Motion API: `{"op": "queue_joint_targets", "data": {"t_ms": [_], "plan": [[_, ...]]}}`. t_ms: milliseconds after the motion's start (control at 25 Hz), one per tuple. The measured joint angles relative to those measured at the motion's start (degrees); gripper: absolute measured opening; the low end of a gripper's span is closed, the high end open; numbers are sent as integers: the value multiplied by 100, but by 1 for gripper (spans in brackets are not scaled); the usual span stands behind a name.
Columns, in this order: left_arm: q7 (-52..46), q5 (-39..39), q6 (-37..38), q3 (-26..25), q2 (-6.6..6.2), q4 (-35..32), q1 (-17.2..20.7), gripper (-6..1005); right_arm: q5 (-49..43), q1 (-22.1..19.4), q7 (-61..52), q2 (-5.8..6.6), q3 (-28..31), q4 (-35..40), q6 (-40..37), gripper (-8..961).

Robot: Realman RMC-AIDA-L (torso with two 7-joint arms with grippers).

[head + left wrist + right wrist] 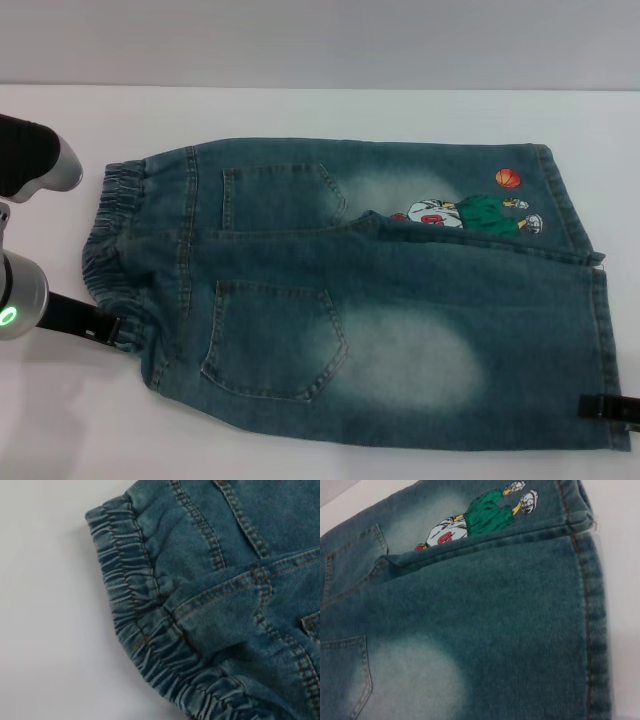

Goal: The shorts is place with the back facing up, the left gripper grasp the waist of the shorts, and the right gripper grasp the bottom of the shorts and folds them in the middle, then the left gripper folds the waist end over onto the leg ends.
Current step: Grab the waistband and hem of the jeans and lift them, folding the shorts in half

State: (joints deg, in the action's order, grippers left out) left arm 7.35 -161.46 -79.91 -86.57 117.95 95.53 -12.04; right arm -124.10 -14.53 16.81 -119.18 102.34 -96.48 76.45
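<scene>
Apparently keeps the shorts (400, 300) back-up for the middle fold, the left gripper (112, 328) at the near end of the waist (115, 225), the right gripper (603, 407) at the near end of the hem (600, 330); cannot tell whether either holds.

Shorts (400, 320) blue-green denim, pale washed patches, orange stitching, cartoon basketball print (470, 212).

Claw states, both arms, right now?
Left claw: at the waist corner of the shorts; open or shut cannot be told.
Right claw: at the near leg hem; cannot be told.
</scene>
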Motion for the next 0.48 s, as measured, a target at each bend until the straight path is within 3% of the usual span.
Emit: {"op": "queue_joint_targets", "data": {"t_ms": [480], "plan": [[-20,0,15,0,7,16,-12,48,-178,-124,-129,4,23,-117,27,731]]}}
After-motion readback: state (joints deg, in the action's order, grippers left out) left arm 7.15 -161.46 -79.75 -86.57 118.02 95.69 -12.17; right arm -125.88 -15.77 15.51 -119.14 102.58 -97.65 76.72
